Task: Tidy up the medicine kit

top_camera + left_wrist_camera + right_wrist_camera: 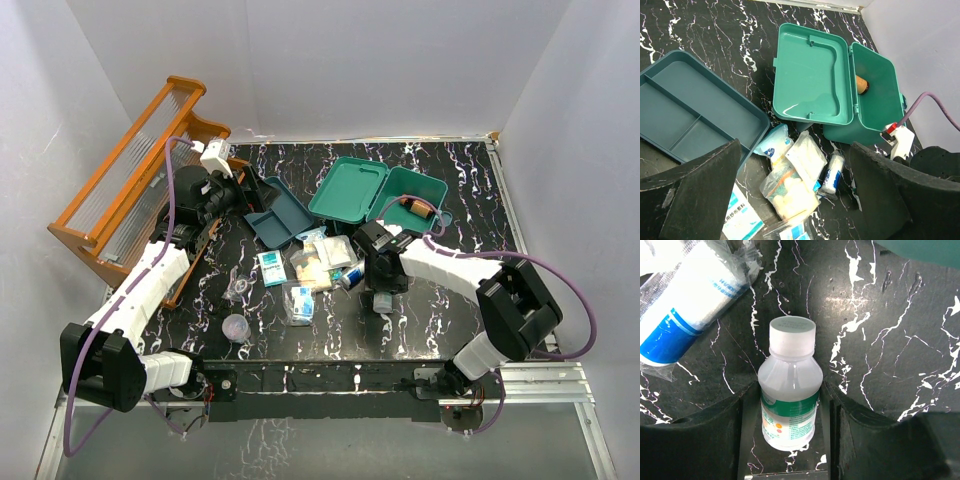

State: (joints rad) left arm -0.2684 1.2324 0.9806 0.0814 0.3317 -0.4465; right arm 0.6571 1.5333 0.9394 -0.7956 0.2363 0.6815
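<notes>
Small bottle (pixel 789 390) lay on the table (pixel 330 340), right gripper (pixel 790 402) was closing on its sides, left gripper (pixel 795 165) hung wide open, medicine kit (pixel 345 190) sat open near the back edge, its tray (pixel 278 212) just left of it.

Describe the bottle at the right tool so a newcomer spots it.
Find the open teal medicine kit; on its near side the right tool straddles a small bottle. It has a cloudy-white body, a white cap and a green label; the neighbouring wrapped roll is blue-printed.
</notes>
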